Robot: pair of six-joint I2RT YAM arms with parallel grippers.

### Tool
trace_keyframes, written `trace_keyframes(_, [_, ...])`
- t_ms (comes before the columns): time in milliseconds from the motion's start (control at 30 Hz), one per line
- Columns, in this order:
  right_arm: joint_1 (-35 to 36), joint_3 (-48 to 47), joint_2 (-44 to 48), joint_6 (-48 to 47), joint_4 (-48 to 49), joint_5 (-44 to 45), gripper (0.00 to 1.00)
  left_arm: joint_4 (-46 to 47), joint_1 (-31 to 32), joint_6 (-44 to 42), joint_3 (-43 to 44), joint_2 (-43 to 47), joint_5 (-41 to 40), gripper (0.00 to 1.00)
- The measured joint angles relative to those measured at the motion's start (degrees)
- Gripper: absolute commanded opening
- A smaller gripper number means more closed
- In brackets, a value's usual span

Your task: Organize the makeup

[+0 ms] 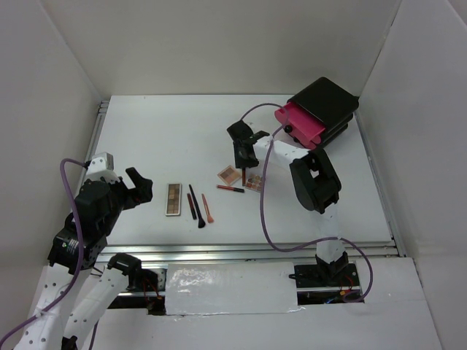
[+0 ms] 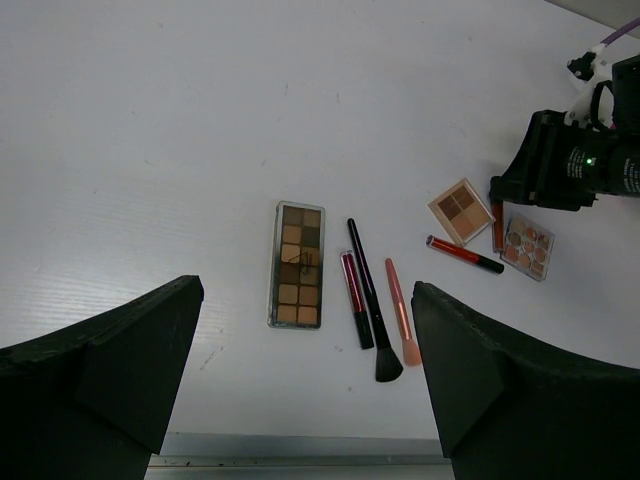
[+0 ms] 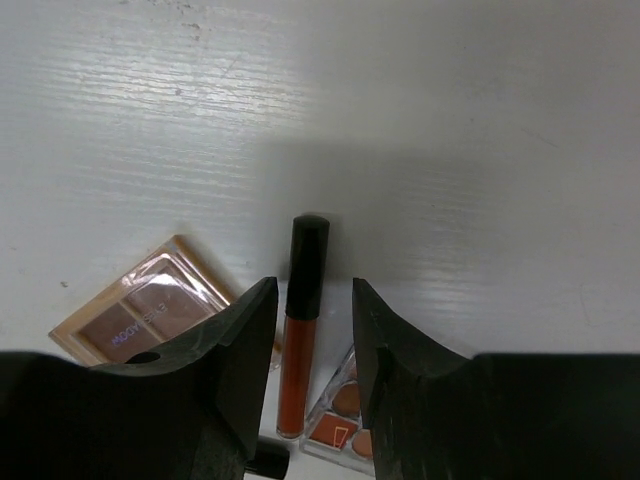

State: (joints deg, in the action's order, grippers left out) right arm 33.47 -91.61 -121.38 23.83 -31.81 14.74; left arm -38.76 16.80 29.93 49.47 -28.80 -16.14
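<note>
**Makeup in two clusters mid-counter, right hand straddling a lip tube**

- Orange-red lip tube with a black cap lies flat on the counter, lengthwise between the right hand's fingers.
- Right hand: fingers apart, one on each side of the tube. A sliver of counter shows on both sides, so it is not clamped.
- Four-pan square palette sits just left of that tube in the right wrist view. The round-pan square palette is just right of it, partly under a finger.
- Red pencil with a black tip lies near the two square palettes, on the side towards the arm bases.
- Second cluster, towards the left arm: long brown eyeshadow palette, then dark red tube, black brush and peach brush. They lie roughly parallel. The tube and the black brush are touching or nearly so; I can't tell which.
- The two clusters are close together.
- Left hand: fingers spread wide, holding nothing, raised above the counter with the long palette framed between them.
- Black box sits at the far right corner, with its pink drawer pulled out towards the right arm.
</note>
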Motion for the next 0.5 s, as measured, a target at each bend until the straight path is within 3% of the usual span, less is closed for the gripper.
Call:
trace_keyframes(200, [-0.09, -1.36, -1.88, 0.39, -0.9, -0.61, 0.36, 0.0, 0.0, 0.0, 0.0, 0.07, 0.0, 0.99])
trace_keyframes(300, [-0.15, -1.4, -1.88, 0.42, -1.33, -0.79, 0.21, -0.02, 0.0, 0.0, 0.0, 0.17, -0.02, 0.99])
trace_keyframes(500, [-0.31, -1.38, -1.86, 0.79, -1.51, -1.09, 0.17, 0.0, 0.0, 0.0, 0.0, 0.52, 0.0, 0.99])
